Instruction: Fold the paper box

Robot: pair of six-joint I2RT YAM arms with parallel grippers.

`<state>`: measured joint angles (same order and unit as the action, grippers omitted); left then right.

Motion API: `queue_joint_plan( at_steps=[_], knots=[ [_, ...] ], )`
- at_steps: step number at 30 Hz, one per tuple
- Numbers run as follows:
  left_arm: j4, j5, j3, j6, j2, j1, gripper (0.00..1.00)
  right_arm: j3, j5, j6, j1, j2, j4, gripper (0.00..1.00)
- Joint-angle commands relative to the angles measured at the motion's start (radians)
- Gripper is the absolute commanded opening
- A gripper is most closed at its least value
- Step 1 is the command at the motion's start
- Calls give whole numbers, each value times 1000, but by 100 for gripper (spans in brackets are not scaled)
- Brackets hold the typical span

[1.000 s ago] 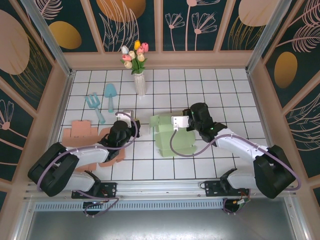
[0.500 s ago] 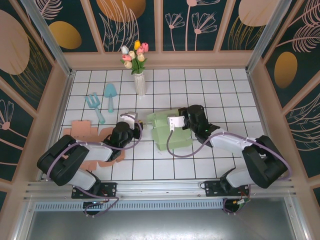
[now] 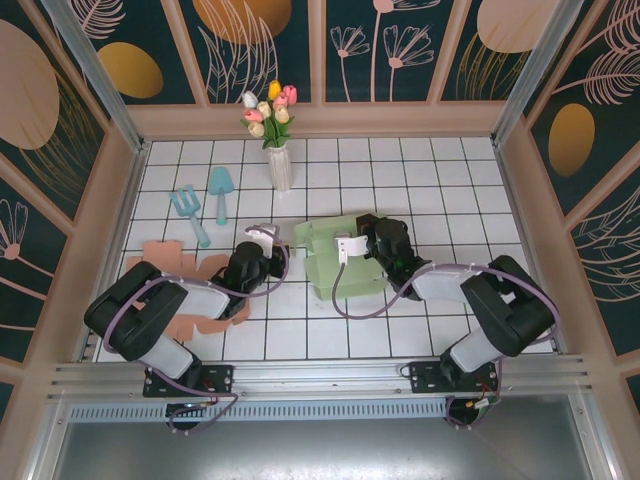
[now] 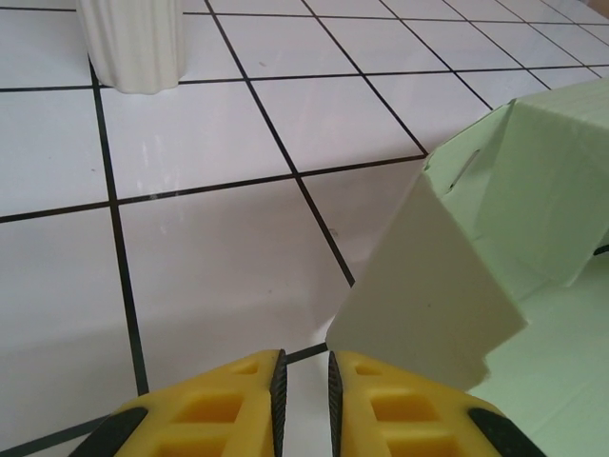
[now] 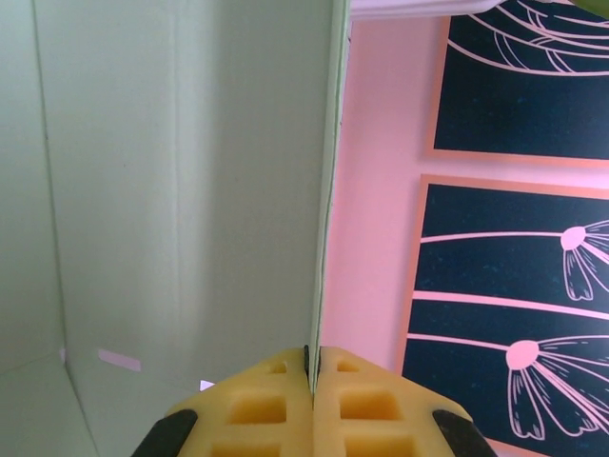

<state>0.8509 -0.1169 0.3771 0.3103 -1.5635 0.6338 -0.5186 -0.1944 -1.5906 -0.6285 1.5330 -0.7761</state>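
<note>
Right pincer pinching green box wall edge. Left pincer slightly spread, empty, low over counter, flap corner just beyond its tips.

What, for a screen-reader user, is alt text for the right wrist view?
Yellow right gripper shut on the edge of a pale green paper box panel on the left; pink wall with dark floral panels at right.

paper box mid-table, vase behind, flat carton left
</note>
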Motion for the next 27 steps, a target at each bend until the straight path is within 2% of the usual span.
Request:
queue_joint_plan(
  at_steps=[1, 14, 20, 27],
  knots=[
    [10, -9, 36, -13, -18, -7, 22, 22, -40, -41, -5, 36, -137, 0],
    [-29, 15, 77, -23, -43, -36, 25, 35, -80, -39, -3, 148, -330, 0],
    [-40, 15, 99, -51, -67, -36, 29, 38, -85, -37, -8, 158, -352, 0],
    [-39, 74, 145, -69, -125, -36, 32, 45, -80, -38, -19, 150, -340, 0]
  ],
)
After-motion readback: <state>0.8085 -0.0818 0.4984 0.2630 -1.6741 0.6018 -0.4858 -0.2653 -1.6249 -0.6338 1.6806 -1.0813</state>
